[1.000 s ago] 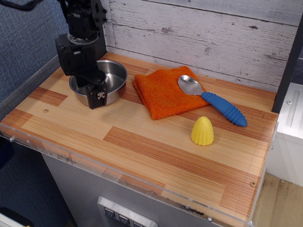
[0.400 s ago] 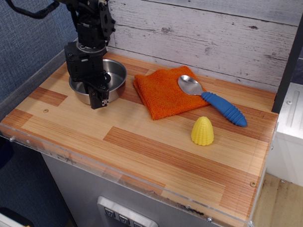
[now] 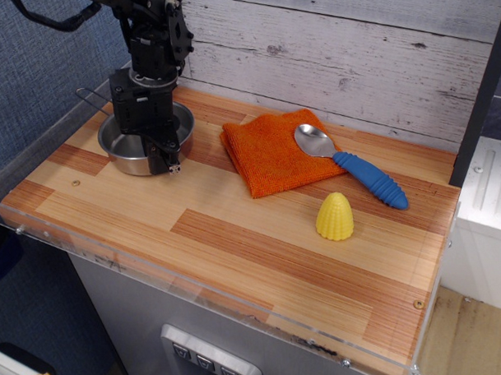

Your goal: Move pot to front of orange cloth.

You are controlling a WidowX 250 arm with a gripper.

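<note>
The pot is a small shiny steel pan at the back left of the wooden table, with its thin wire handle pointing to the far left. My gripper comes down from above and is shut on the pot's near-right rim. The arm's black body hides much of the pot's inside. The orange cloth lies flat to the right of the pot, a short gap away from it.
A metal spoon with a blue handle lies on the cloth's right corner. A yellow corn toy stands in front of the spoon. A clear plastic rim runs along the table's front edge. A white plank wall is behind.
The pot has shifted to the left with my gripper on its rim, away from the cloth. Its wire handle now shows at the far left.
</note>
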